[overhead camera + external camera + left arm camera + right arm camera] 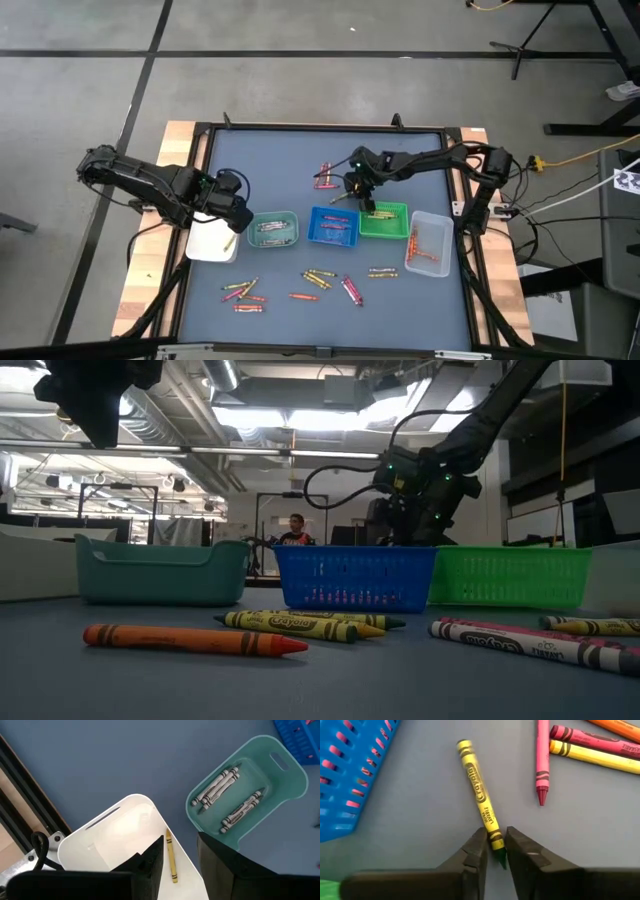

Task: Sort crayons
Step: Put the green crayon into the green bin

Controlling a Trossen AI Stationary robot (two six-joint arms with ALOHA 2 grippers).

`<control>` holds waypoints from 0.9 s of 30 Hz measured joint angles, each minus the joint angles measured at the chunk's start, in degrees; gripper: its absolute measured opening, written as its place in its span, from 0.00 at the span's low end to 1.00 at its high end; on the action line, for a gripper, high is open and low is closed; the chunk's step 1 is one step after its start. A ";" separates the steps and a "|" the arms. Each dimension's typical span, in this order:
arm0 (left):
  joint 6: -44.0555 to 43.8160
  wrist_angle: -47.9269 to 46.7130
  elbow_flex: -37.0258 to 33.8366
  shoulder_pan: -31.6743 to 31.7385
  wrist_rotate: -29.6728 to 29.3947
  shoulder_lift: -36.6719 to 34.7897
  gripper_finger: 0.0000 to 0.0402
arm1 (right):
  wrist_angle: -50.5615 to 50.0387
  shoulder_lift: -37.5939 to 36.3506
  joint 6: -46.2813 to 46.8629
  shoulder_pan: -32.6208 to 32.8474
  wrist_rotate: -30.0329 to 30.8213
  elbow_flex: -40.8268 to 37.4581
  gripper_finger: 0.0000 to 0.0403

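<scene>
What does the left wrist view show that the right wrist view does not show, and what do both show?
Only the left wrist view shows the white tray with one yellow crayon in it, the teal tray holding grey crayons, and the left gripper, open above the white tray. Only the right wrist view shows the right gripper closing around the tip of a yellow-green crayon, with a pink crayon lying nearby. Both show the blue basket and the grey table.

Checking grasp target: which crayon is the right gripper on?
The yellow-wrapped, green-tipped crayon; the right gripper pinches its tip. The pink crayon lies apart.
</scene>
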 joint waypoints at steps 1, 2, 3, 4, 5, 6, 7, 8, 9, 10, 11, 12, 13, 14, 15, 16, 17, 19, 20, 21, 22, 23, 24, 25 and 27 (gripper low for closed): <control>0.00 0.02 0.00 0.02 -0.01 0.00 0.25 | 0.02 0.02 0.00 0.00 -0.02 -0.02 0.14; 0.00 0.08 0.00 0.01 -0.06 0.00 0.25 | 0.02 0.04 0.00 0.01 -0.02 -0.02 0.13; 0.00 0.24 0.00 0.00 -0.35 0.00 0.25 | 0.04 0.04 -0.01 0.03 0.00 -0.02 0.11; -0.01 0.56 0.00 0.00 -0.97 0.00 0.25 | 0.06 0.04 -0.01 0.04 0.07 -0.02 0.10; -0.02 1.04 0.00 0.00 -1.83 0.00 0.25 | 0.07 0.04 -0.01 0.04 0.15 -0.02 0.09; 0.00 1.66 0.00 0.02 -2.78 0.00 0.25 | 0.07 0.04 -0.01 0.04 0.17 -0.02 0.08; 0.08 2.37 0.00 0.02 -3.65 0.00 0.25 | 0.07 0.04 -0.01 0.04 0.19 -0.02 0.07; 0.66 3.31 0.00 0.04 -4.49 0.00 0.25 | 0.07 0.04 -0.01 0.04 0.20 -0.02 0.06; 1.27 4.33 0.00 0.02 -5.19 0.00 0.25 | 0.09 0.04 -0.02 0.04 0.22 -0.02 0.06; 2.19 5.40 0.00 0.02 -5.84 0.00 0.25 | 0.09 0.04 -0.02 0.04 0.22 -0.02 0.05; 2.91 6.59 0.00 0.02 -6.21 0.00 0.25 | 0.09 0.04 0.00 0.04 0.22 -0.02 0.05; 3.82 7.78 0.00 0.02 -6.55 0.00 0.25 | 0.09 0.04 -0.02 0.04 0.22 -0.02 0.05; 4.58 9.00 0.00 0.02 -6.83 0.00 0.25 | 0.09 0.04 0.00 0.04 0.24 -0.02 0.05; 5.42 10.16 0.00 0.02 -7.04 0.00 0.25 | 0.07 0.04 0.00 0.04 0.24 -0.02 0.05; 6.11 11.26 0.00 0.02 -7.11 0.00 0.25 | 0.04 0.04 0.01 0.04 0.24 -0.02 0.05; 6.93 12.33 0.00 0.02 -7.29 0.00 0.25 | 0.04 0.04 0.25 0.04 0.26 -0.02 0.05; 7.45 13.29 0.00 0.02 -7.58 0.00 0.25 | 0.01 0.04 0.55 0.04 0.26 -0.01 0.05; 8.66 14.80 0.00 0.02 -8.61 0.00 0.25 | -0.88 0.04 0.94 0.04 0.31 0.53 0.05; 9.26 15.36 0.00 0.02 -9.13 0.00 0.25 | -1.82 0.09 0.94 0.04 0.35 1.06 0.05; 9.86 15.81 0.00 0.02 -9.56 0.00 0.25 | -2.93 0.15 0.96 0.06 0.42 1.75 0.05; 10.09 16.02 0.00 0.02 -9.88 0.00 0.25 | -4.21 0.23 0.98 0.07 0.52 2.52 0.05; 10.09 15.97 0.00 0.02 -10.07 0.00 0.25 | -5.58 0.29 1.00 0.07 0.74 3.37 0.05; 10.10 15.96 0.00 0.02 -10.07 0.00 0.25 | -7.12 0.34 1.04 0.07 0.91 4.25 0.05; 10.10 15.98 0.00 0.02 -10.09 0.00 0.25 | -8.90 0.36 1.11 0.07 1.22 5.19 0.05; 10.10 15.96 0.00 0.02 -10.09 0.00 0.25 | -12.19 0.37 1.15 0.04 1.29 7.57 0.05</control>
